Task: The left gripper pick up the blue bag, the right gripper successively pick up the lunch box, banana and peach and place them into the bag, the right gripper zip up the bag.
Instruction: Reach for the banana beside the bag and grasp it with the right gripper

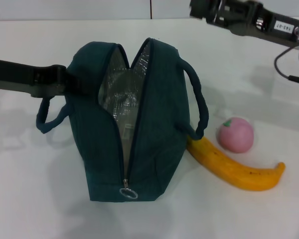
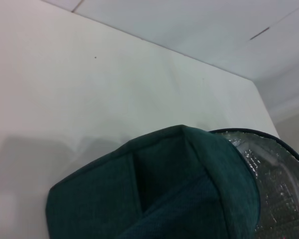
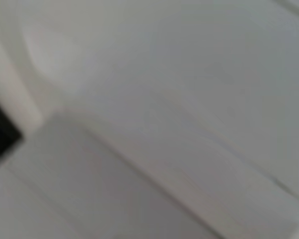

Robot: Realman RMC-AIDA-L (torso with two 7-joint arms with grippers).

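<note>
Teal blue bag (image 1: 159, 124), silver lining; yellow banana (image 1: 239, 172); pink peach (image 1: 235, 134).

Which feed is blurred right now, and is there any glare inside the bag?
Right wrist view: smeared and out of focus, only pale surfaces, nothing identifiable. Head view: sharp; the blue bag shows bright glare on its foil lining, soft shadows beside the banana. Left wrist view: clear, foil glinting at the edge.

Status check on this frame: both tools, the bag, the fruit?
Left tool at blue bag, bag unzipped. Right tool high, far side. Banana, peach on table.
</note>
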